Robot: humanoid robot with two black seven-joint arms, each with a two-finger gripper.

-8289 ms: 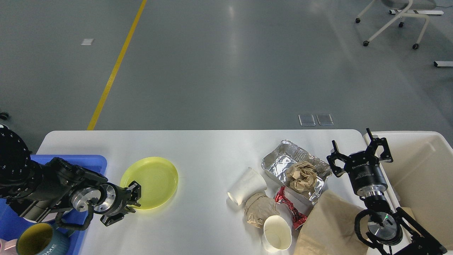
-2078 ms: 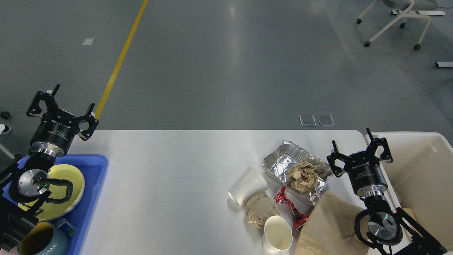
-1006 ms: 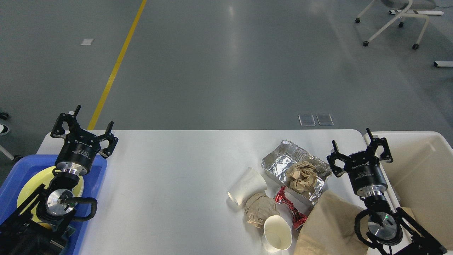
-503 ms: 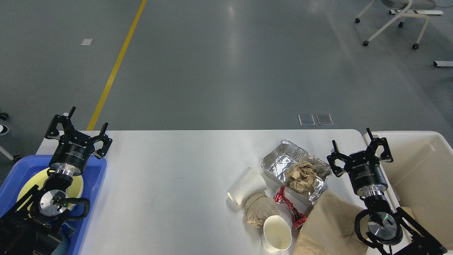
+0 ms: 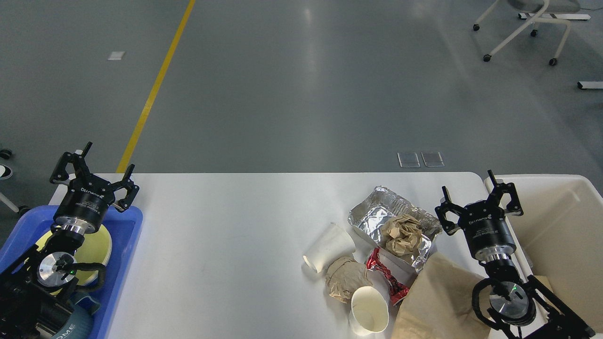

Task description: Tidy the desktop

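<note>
Plate point(image 5: 96, 247) in tray point(image 5: 126, 235), left

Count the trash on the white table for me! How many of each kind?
Paper cups: 2, one on its side, one upright
Crumpled brown paper: 2, one in the foil tray, one by the cups
Foil tray: 1
Red wrapper: 1
Brown bag: 1
Total: 7
</note>
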